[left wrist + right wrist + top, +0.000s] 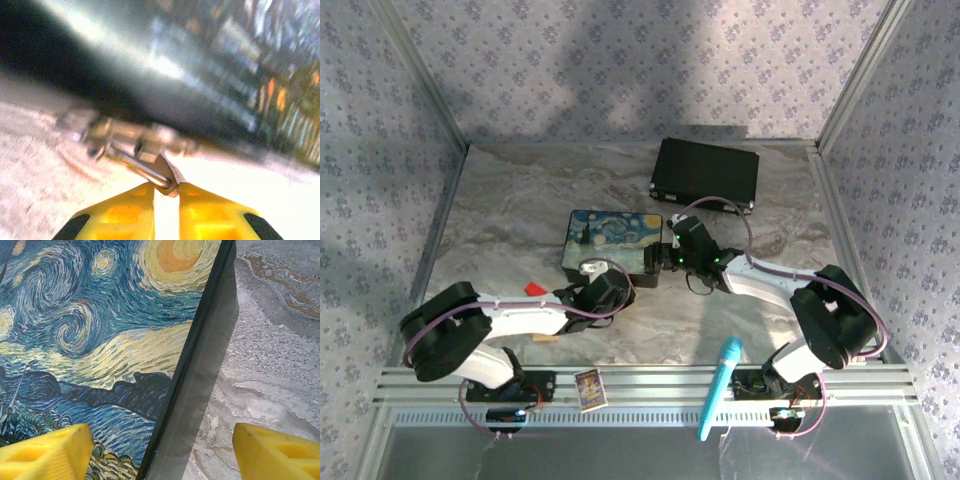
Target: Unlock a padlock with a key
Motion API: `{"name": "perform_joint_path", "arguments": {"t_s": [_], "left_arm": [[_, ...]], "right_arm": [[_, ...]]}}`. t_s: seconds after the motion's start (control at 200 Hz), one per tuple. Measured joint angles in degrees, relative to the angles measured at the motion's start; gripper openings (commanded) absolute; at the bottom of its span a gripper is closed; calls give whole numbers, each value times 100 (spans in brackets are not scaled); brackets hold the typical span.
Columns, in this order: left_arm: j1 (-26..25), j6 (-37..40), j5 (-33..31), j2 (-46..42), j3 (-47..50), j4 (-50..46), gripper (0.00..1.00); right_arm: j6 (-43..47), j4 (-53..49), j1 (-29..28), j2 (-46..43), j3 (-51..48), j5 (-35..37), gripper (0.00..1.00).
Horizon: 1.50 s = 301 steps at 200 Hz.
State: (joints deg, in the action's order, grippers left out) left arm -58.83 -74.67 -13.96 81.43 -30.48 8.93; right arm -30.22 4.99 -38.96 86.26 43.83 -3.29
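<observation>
In the left wrist view a small blurred brass and silver padlock (125, 135) lies on the marble table at the foot of the painted tin (210, 85). A thin silver rod runs from it to a flat metal piece that looks like the key (171, 175). My left gripper (166, 187) has its yellow fingertips pinched on that piece with only a narrow slit between them. From above, the left gripper (598, 280) is at the tin's near edge. My right gripper (161, 434) stands open, straddling the tin's right edge (200, 370), and appears from above at the tin's near right corner (665, 258).
The Starry Night tin (610, 232) sits mid-table. A black case (705, 172) lies behind it at the back right. A small red block (533, 289) and a tan wooden block (545, 337) lie by the left arm. A blue handle-like object (720, 385) and a small card (589, 388) rest on the front rail.
</observation>
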Motion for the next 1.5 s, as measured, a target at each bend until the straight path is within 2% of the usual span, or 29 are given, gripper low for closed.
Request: {"name": "perform_joint_path", "arguments": {"t_s": [0.205,0.365,0.425,0.535,0.665,0.725,0.825,0.979,1.059,1.109,1.219,1.299,1.504], "left_arm": [[0,-28,326,-144,330,-505,2],[39,-42,402,-151,365,-435,4],[50,-7,415,-164,365,-439,9],[92,184,417,-337,365,-610,24],[256,579,367,-1128,358,-1067,43],[422,787,365,-1563,317,-1327,44],[802,1108,365,-2302,157,-1810,44],[1438,1493,452,-3093,-13,-2277,44],[1738,1631,546,-3182,-20,-2481,44],[1888,1709,601,-3178,-20,-2601,44],[2103,1834,737,-3165,-20,-2710,43],[2201,1919,824,-3077,-20,-2717,43],[2323,2135,975,-2859,-96,-2813,43]], "right_arm": [[0,0,11,0,-2,-15,75],[0,0,11,-9,-2,-35,75],[46,-17,11,-57,-15,-33,75],[240,-199,35,-267,-103,-103,77],[597,-680,116,-621,-105,-249,83],[748,-872,136,-831,-103,-249,92],[966,-1128,103,-1250,-94,-146,94],[1054,-1279,-221,-1947,-125,225,85],[1078,-1200,-686,-2153,-229,356,75],[1016,-1091,-1029,-2146,-299,444,72],[927,-699,-1749,-1735,-428,649,69],[852,-409,-2155,-1198,-435,933,60],[699,138,-2463,-63,-232,1580,49]]}}
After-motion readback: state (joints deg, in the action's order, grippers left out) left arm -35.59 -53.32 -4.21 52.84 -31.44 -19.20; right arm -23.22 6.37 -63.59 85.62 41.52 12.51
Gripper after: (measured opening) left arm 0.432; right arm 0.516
